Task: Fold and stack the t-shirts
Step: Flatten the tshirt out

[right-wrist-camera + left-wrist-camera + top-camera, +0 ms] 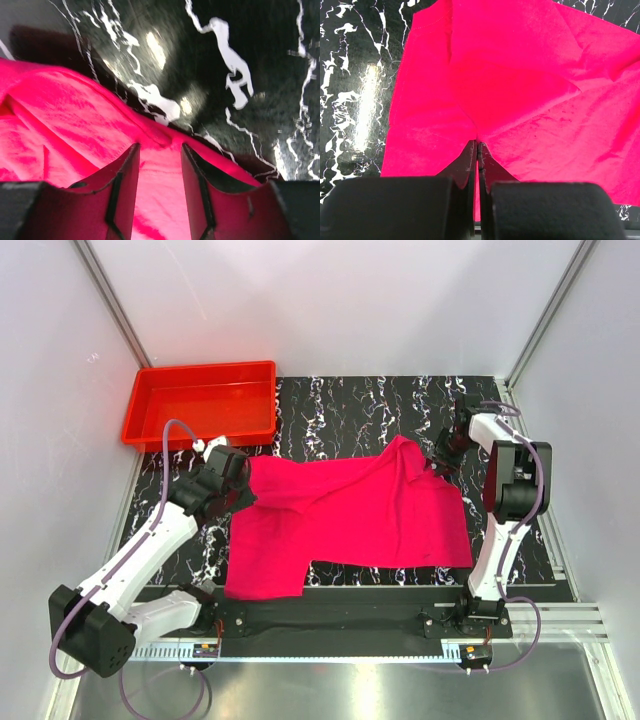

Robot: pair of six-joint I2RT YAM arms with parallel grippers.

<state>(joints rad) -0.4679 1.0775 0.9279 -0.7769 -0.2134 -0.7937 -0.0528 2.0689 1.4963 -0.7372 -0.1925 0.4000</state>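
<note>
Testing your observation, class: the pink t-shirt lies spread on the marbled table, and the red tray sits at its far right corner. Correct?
No. The top external view shows the red tray at the far left corner, not the right. The pink t-shirt does lie spread on the marbled table.

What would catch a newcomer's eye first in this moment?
The bright magenta t-shirt stands out first, spread rumpled across the black marbled mat in the middle of the table. The left gripper is shut on its left edge, while the right gripper sits open at its far right edge. A red tray stands at the far left corner.
</note>
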